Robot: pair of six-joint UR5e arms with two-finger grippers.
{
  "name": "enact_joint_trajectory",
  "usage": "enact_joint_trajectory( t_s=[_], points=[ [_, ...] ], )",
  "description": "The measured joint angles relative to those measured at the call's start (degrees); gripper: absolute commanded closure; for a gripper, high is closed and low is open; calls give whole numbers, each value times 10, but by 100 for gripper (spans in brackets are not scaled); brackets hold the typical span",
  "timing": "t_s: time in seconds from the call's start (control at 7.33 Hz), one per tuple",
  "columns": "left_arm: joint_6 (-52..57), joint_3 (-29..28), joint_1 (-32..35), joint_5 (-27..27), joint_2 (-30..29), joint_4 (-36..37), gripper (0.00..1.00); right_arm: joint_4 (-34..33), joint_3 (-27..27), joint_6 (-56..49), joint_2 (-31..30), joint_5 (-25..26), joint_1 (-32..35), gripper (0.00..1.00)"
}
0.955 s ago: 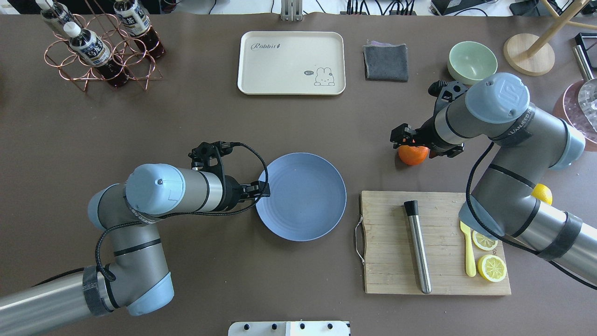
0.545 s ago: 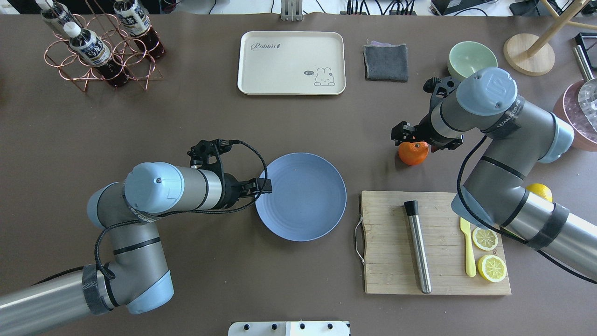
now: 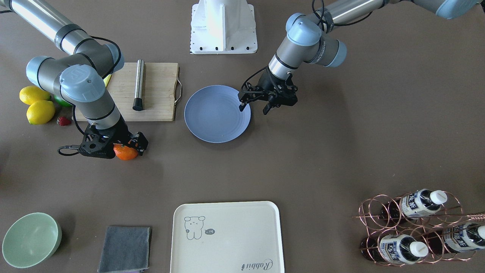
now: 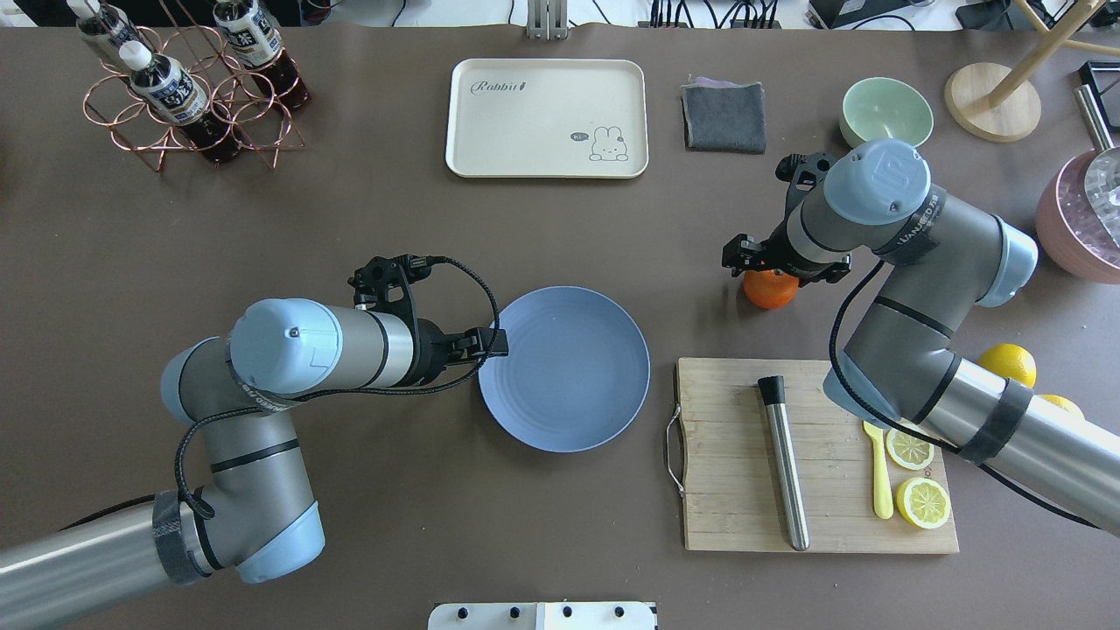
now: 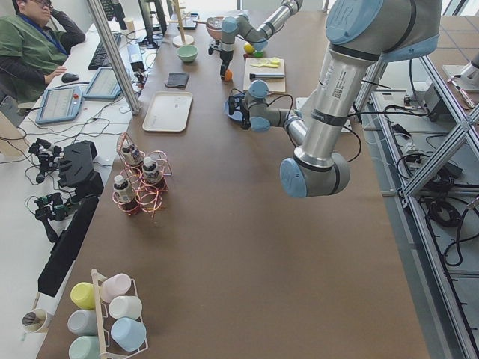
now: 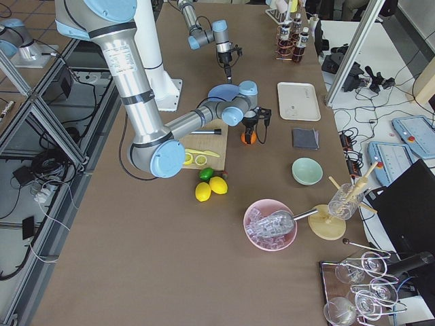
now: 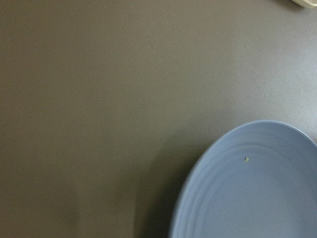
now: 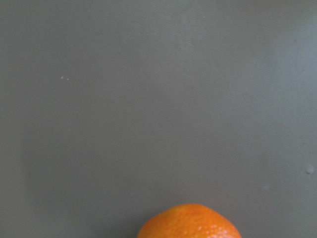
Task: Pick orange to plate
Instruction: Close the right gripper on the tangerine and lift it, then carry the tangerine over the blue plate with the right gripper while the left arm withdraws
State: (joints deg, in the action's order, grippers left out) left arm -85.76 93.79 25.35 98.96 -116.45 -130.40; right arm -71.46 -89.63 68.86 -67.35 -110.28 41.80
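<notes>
The orange [image 4: 770, 290] rests on the brown table right of the plate [image 4: 564, 385], also seen as the orange [image 3: 125, 152] in the front view. My right gripper [image 3: 127, 148] points down over it, open, with a finger on each side; its wrist hides the fruit's top. Only the orange's upper curve [image 8: 190, 223] shows at the right wrist view's bottom edge. The blue-lavender plate [image 3: 216, 113] lies bare mid-table. My left gripper [image 3: 253, 109] hovers open at its rim, one finger over the edge, nothing held. The plate's rim [image 7: 198, 198] fills the left wrist view's lower right.
A wooden cutting board [image 4: 735, 455] with a steel muddler [image 4: 783, 464], a yellow knife [image 4: 879, 472] and lemon slices [image 4: 923, 503] lies near the orange. Whole lemons [image 3: 38, 112], a cream tray [image 4: 547, 118], a grey cloth [image 4: 724, 116], a green bowl [image 4: 885, 109] and a bottle rack [image 4: 188, 87] ring the table.
My right arm has shifted leftward and its wrist now covers more of the orange, which has barely moved. The left gripper has crept slightly along the plate's rim.
</notes>
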Motion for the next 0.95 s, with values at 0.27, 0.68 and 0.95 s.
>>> enact_joint_trajectory(
  t_s=[0.27,0.68,0.95],
  points=[
    [1,1,3,0,0,0,2,-1,-10,-1,2,-4,4,100],
    [82,9,55,47,11,4,2,-43,-64,5,8,-19,13,100],
    [203,29,111,72,54,7,2,-109,-103,28,38,-17,-1,100]
  ],
)
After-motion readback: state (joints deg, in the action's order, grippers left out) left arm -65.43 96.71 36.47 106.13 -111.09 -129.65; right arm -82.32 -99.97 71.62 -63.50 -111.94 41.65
